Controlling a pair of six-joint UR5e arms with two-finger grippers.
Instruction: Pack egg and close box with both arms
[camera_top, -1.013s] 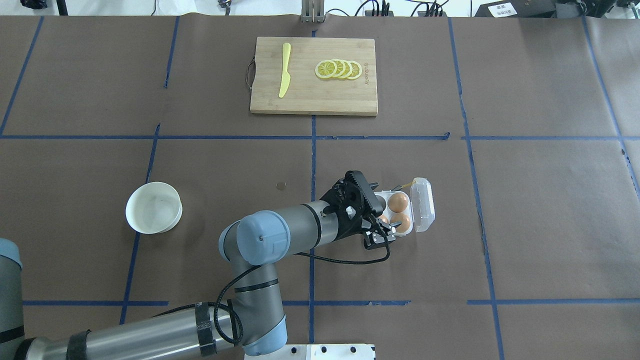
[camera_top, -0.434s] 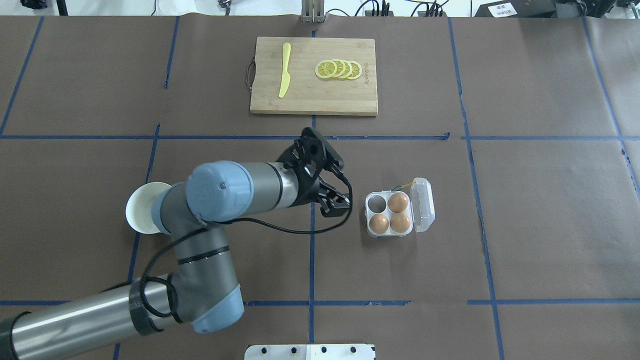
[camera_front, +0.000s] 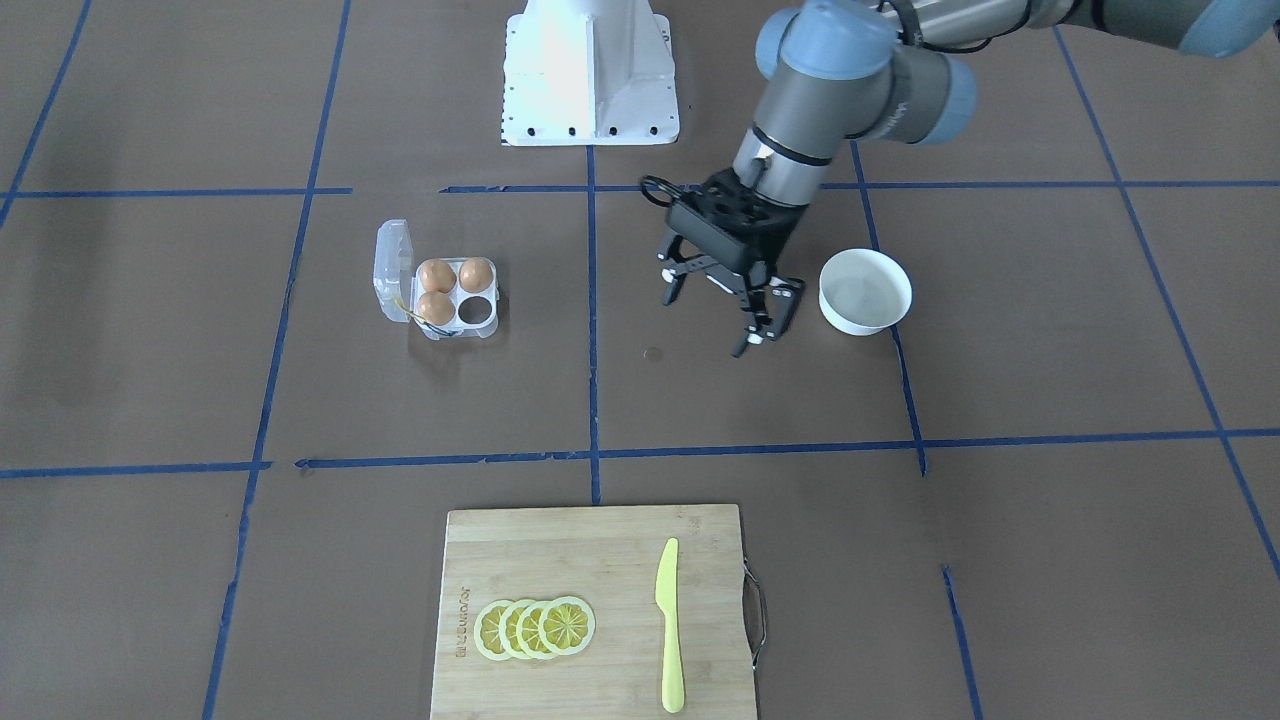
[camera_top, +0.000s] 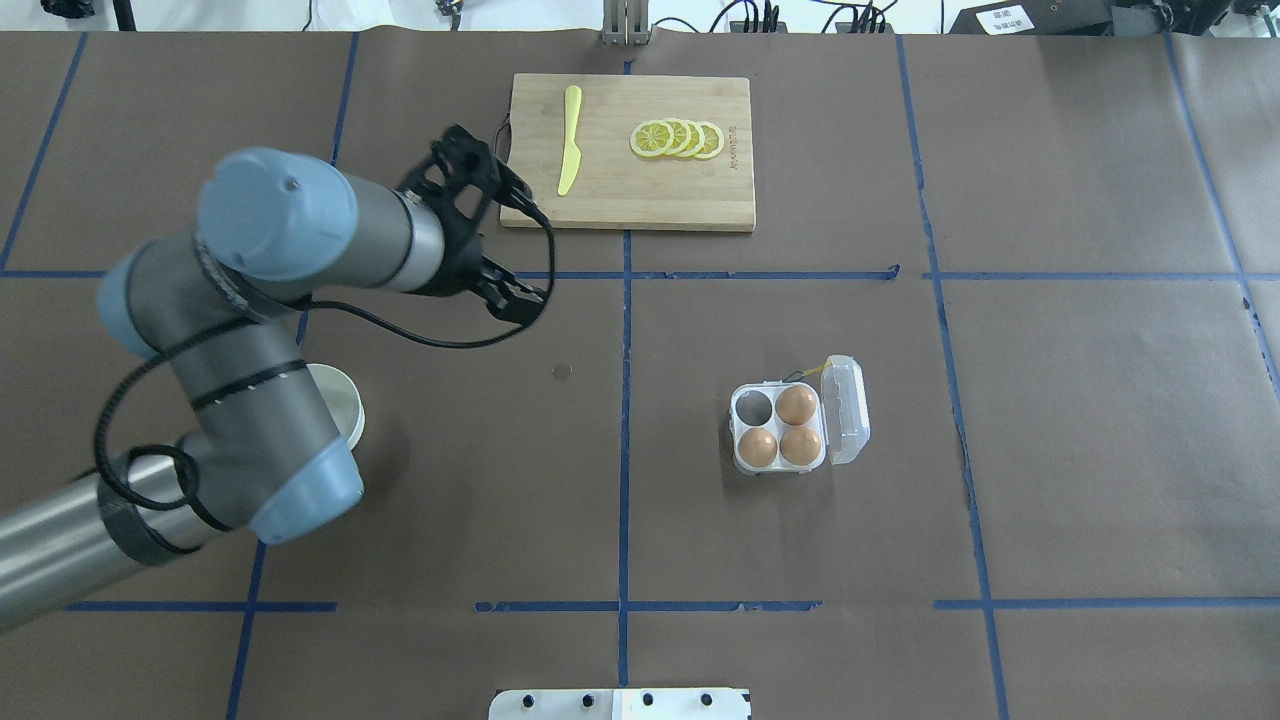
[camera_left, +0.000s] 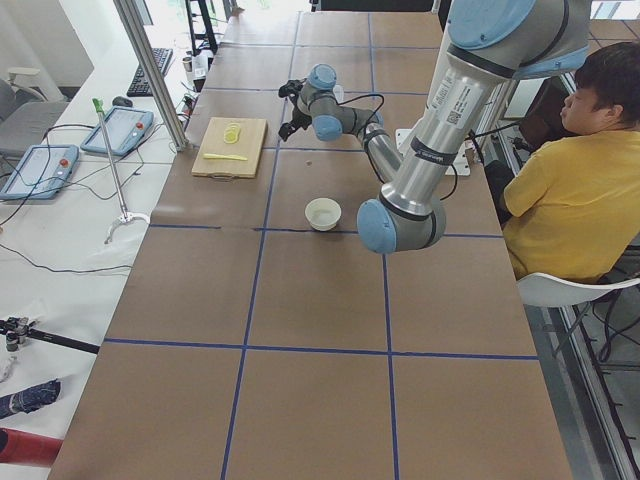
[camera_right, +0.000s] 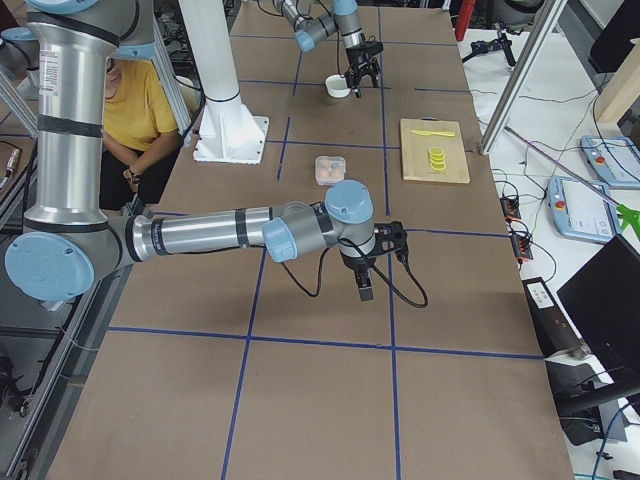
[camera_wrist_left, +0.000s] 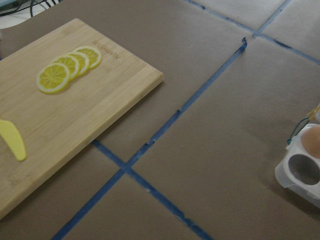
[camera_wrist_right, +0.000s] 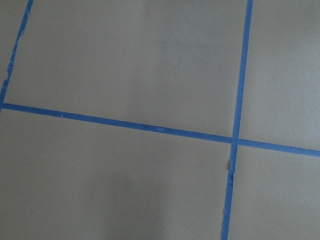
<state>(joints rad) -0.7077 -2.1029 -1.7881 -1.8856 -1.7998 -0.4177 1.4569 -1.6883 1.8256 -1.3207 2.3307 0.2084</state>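
The clear egg box (camera_top: 742, 462) lies open right of centre, its lid (camera_top: 848, 410) folded out to the right. Three alike brown eggs (camera_top: 797, 405) fill three cells and the far-left cell (camera_top: 752, 406) is empty. The box also shows in the front view (camera_front: 424, 328) and at the left wrist view's edge (camera_wrist_left: 295, 179). My left gripper (camera_front: 728, 320) is open and empty, in the air between the white bowl and the table's middle, far from the box. It also shows overhead (camera_top: 512, 292). My right gripper (camera_right: 364, 282) shows only in the right side view; it is open and empty.
A white bowl (camera_front: 865, 292) that looks empty stands beside the left gripper, partly under the arm overhead (camera_top: 345, 405). A wooden cutting board (camera_top: 620, 190) with lemon slices (camera_top: 677, 138) and a yellow knife (camera_top: 569, 140) lies at the far side. A person (camera_left: 575, 190) sits by the robot.
My left gripper has drawn back from the box and swung left and away, toward the bowl and board side. The near-left cell it had covered now shows an egg.
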